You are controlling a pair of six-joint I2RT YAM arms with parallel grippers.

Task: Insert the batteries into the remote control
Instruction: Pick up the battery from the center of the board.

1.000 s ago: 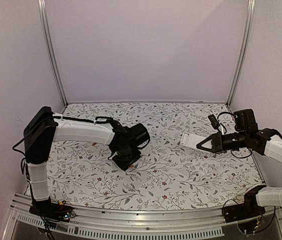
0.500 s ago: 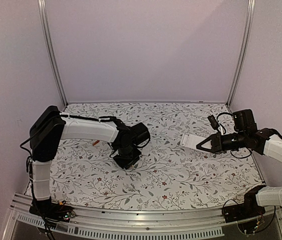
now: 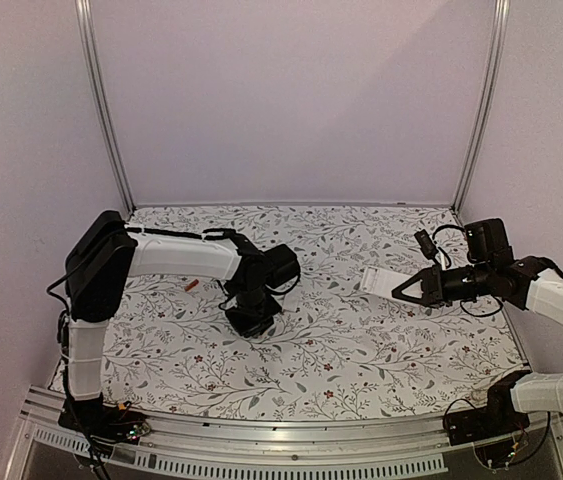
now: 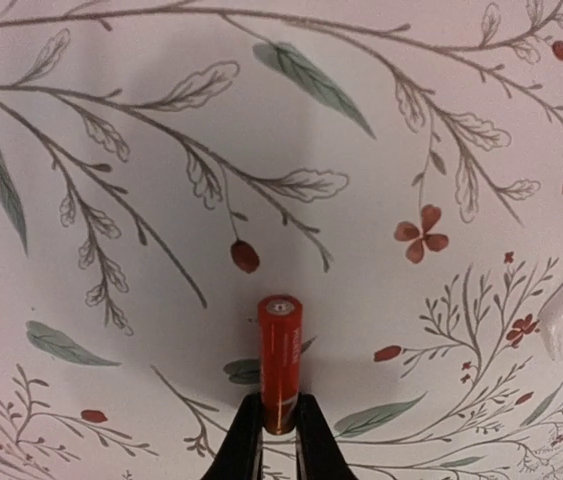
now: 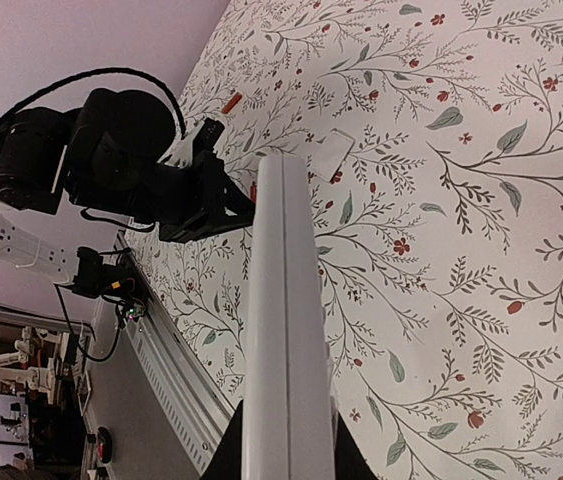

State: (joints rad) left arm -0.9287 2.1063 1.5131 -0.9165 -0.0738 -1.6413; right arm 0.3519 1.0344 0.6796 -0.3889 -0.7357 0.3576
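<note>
The left gripper pinches one orange-red battery by its near end, fingers pressed against its sides, low over the floral table. Near that gripper lies one small white cover. Farther toward the table's left edge a second battery lies alone on the cloth, making two batteries in all. Well apart on the right, the right gripper is clamped on one end of the single remote control, holding it off the table with a plain white side toward the wrist camera.
</note>
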